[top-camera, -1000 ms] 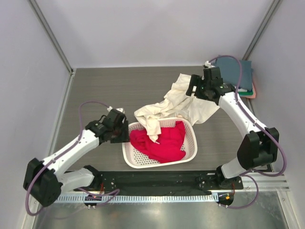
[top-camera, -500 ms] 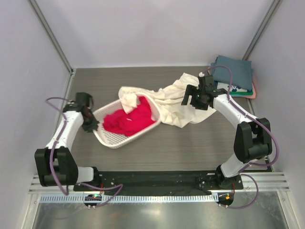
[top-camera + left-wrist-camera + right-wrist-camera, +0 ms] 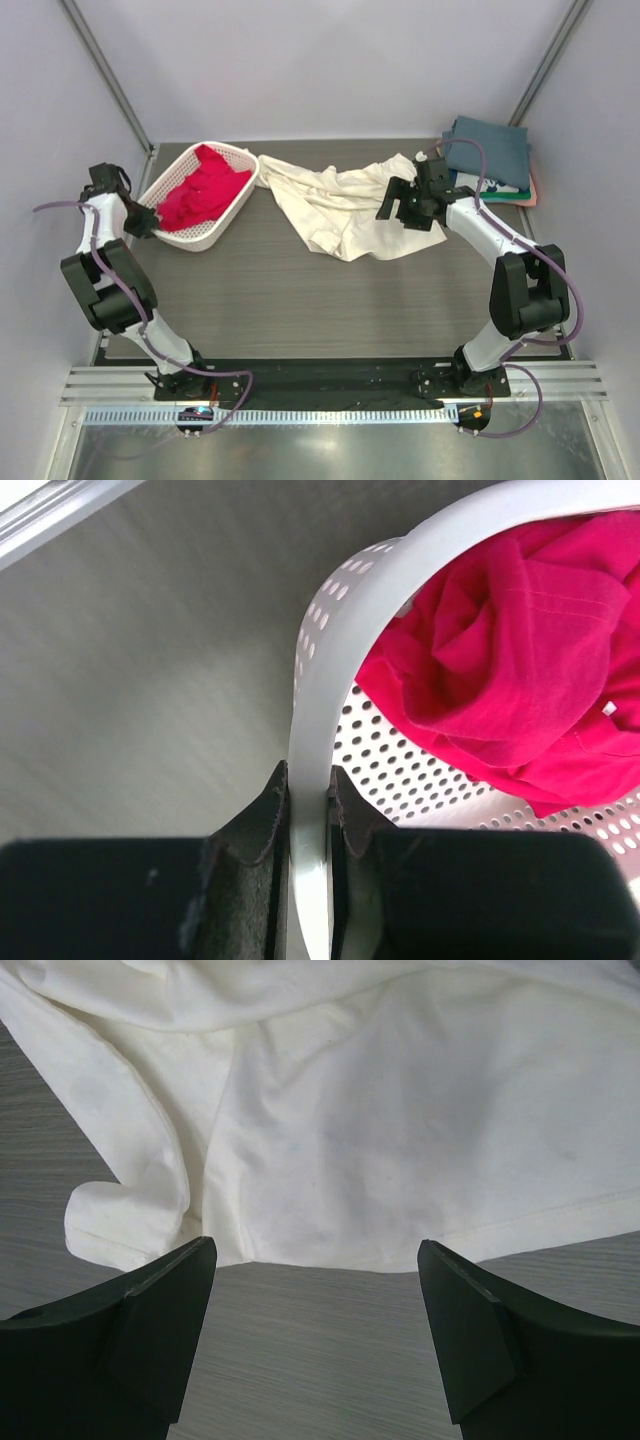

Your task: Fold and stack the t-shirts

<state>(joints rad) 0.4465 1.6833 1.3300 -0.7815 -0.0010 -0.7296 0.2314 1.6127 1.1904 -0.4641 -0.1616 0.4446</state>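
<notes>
Across the far middle of the table (image 3: pixel 300 300) I see the cream t-shirt (image 3: pixel 340 205) lying crumpled. Near the far left corner sits the white basket (image 3: pixel 200 238) holding the crimson-pink t-shirt (image 3: pixel 200 188). Folded t-shirts (image 3: pixel 495 155) are stacked at the far right corner. My left gripper (image 3: pixel 308 798) is clamped on the basket's rim, and my right gripper (image 3: pixel 315 1250) hangs spread wide over the cream t-shirt's hem.

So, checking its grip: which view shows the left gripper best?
Left wrist: the left gripper clamps the basket rim close up. Top external shows it tiny beside the basket; right wrist not at all.
</notes>
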